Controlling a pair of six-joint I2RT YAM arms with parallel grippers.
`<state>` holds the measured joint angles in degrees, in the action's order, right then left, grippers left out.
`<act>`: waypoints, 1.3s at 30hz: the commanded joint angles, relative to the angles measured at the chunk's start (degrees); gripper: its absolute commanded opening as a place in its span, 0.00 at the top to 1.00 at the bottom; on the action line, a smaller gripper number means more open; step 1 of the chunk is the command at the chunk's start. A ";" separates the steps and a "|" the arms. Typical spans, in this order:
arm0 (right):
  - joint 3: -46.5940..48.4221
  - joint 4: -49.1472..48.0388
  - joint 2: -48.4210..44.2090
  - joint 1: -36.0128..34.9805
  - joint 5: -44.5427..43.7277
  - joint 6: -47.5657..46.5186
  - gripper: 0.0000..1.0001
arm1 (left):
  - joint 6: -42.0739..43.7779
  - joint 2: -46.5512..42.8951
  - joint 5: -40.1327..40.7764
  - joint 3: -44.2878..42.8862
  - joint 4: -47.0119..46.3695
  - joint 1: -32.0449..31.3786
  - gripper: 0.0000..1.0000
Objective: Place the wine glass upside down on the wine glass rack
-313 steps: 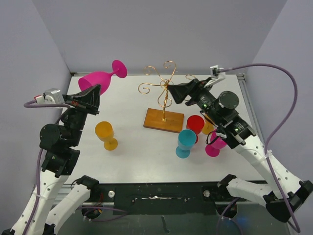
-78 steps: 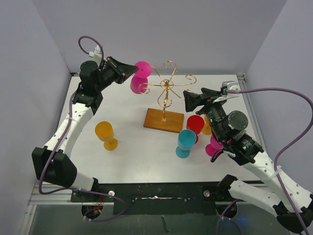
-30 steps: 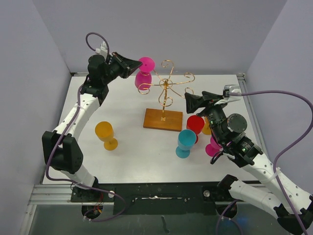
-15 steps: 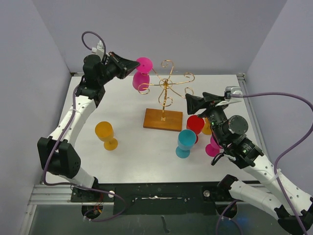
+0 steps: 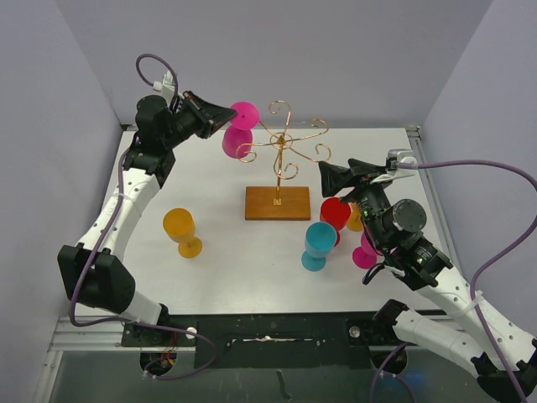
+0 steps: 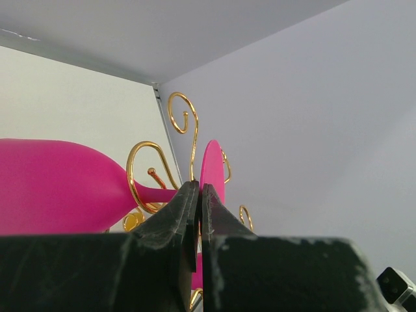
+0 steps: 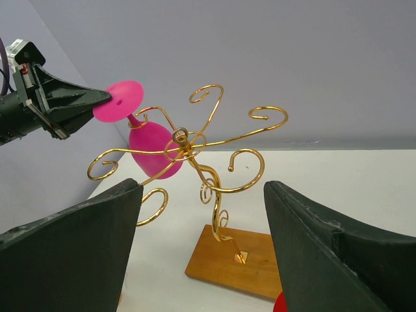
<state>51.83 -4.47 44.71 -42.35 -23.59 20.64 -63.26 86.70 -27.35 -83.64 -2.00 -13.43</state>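
Pink wine glass (image 5: 236, 139), probably light, stiff and slick, hangs bowl-down beside a curled arm of the rack (image 5: 277, 203), pinched by its foot rim in the left fingers (image 6: 175, 221), while the right fingers (image 7: 325, 247) gape empty.

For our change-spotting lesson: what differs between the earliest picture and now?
The left hand, gripping the pink wine glass, carried it from the left rear to a left curl of the rack. The right hand drew back from it, and its base twisted slightly. Yellow glass and blue glass stayed.
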 commanded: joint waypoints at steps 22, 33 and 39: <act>0.55 -2.65 0.56 0.25 -2.62 1.14 0.23 | 6.35 0.58 0.28 -0.41 5.22 0.34 0.94; 1.27 0.32 0.47 0.31 -4.34 2.46 0.23 | 8.85 -0.07 2.06 -2.87 8.87 1.37 0.67; 2.32 6.83 0.18 0.33 -7.64 4.56 0.23 | 12.18 -2.31 1.41 -4.24 11.71 2.98 0.58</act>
<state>51.86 -1.02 45.36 -42.35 -27.59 23.22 -54.74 87.64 -25.74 -83.57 8.99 -11.68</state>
